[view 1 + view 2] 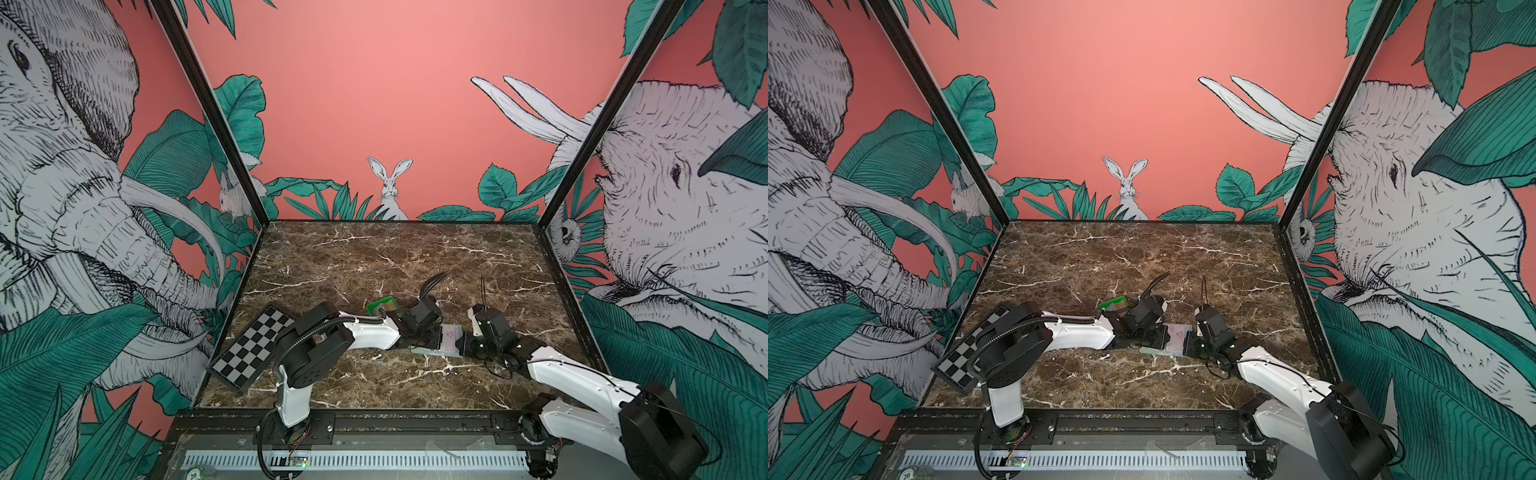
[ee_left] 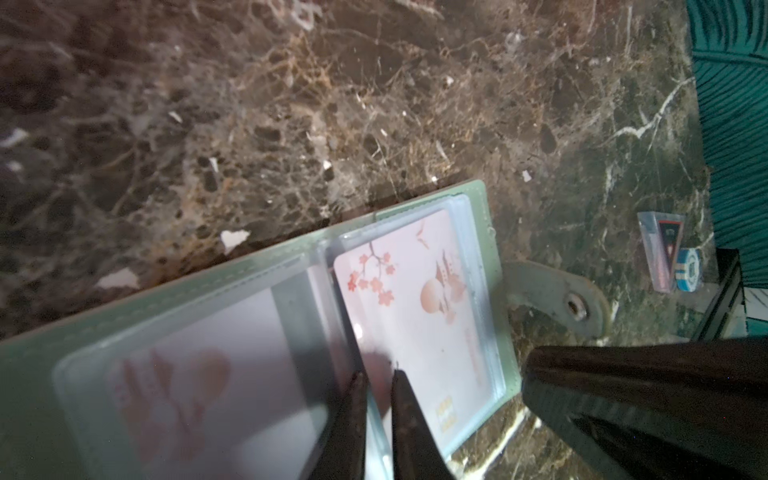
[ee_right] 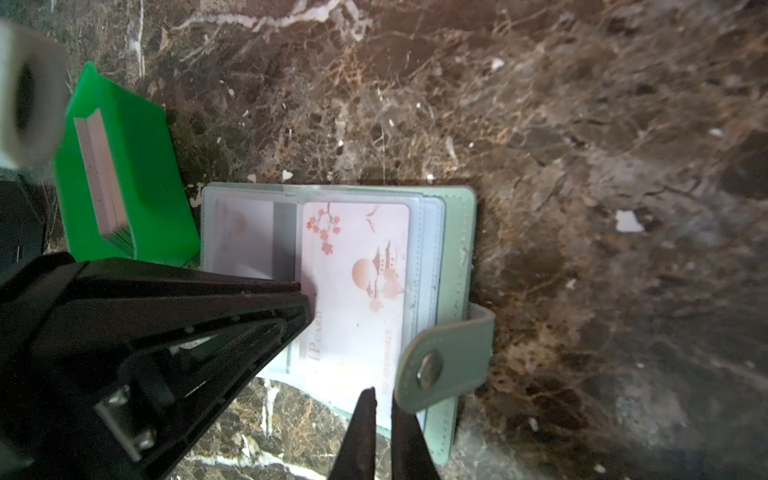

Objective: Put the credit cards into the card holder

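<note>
Lying open on the brown marble table (image 3: 582,124), the soft pale-green card holder (image 3: 455,232) sits between the two grippers. One clear, shiny pocket holds a flat pink card (image 3: 357,266) with flowers. The pocket beside it holds another card (image 3: 245,232). A bright green plastic tray (image 3: 158,187) nearby holds thin credit cards (image 3: 102,174) standing on edge. The left gripper (image 3: 305,299) has its jaws almost together at the pink card's edge; I cannot tell if they pinch it. The right gripper (image 3: 384,399) is clenched beside the round-ended strap (image 3: 453,357).
</note>
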Motion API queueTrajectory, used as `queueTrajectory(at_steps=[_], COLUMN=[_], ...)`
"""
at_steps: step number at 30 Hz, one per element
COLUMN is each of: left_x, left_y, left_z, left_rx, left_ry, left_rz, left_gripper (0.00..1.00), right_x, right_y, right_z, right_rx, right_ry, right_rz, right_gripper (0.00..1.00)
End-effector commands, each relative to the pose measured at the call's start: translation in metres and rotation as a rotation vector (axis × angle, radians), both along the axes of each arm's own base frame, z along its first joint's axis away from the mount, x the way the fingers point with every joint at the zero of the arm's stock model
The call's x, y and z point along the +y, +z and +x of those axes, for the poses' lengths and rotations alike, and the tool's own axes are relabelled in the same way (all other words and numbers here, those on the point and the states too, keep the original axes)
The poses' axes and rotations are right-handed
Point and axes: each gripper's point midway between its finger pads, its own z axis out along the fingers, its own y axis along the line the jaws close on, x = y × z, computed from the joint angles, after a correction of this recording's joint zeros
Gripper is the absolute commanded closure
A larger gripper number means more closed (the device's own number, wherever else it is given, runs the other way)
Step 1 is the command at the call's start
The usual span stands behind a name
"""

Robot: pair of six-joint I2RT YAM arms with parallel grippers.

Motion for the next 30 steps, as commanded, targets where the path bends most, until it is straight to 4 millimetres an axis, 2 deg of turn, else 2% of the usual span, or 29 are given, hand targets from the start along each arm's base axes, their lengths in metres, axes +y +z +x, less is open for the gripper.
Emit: queueTrajectory(at_steps=[1, 19, 30], left_x=[0.015, 0.012, 0.017], left_y=[0.000, -0.013, -0.021], left_z=[-0.002, -0.004, -0.007], left_rx=[0.005, 0.040, 0.066], left_ry=[0.012, 0.010, 0.018], left_rz=[0.039, 0.056, 0.085], left_gripper=[0.86, 0.86, 0.90], right_x=[-0.002, 0.000, 0.004], right_y=[0.002, -0.004, -0.005], right_z=[0.007, 0.007, 0.008], right_rx=[-0.010, 0.003, 0.007], right_ry=[-0.029, -0.032, -0.020], right_rz=[-0.013, -0.005, 0.009], right_gripper=[0.90, 0.86, 0.84])
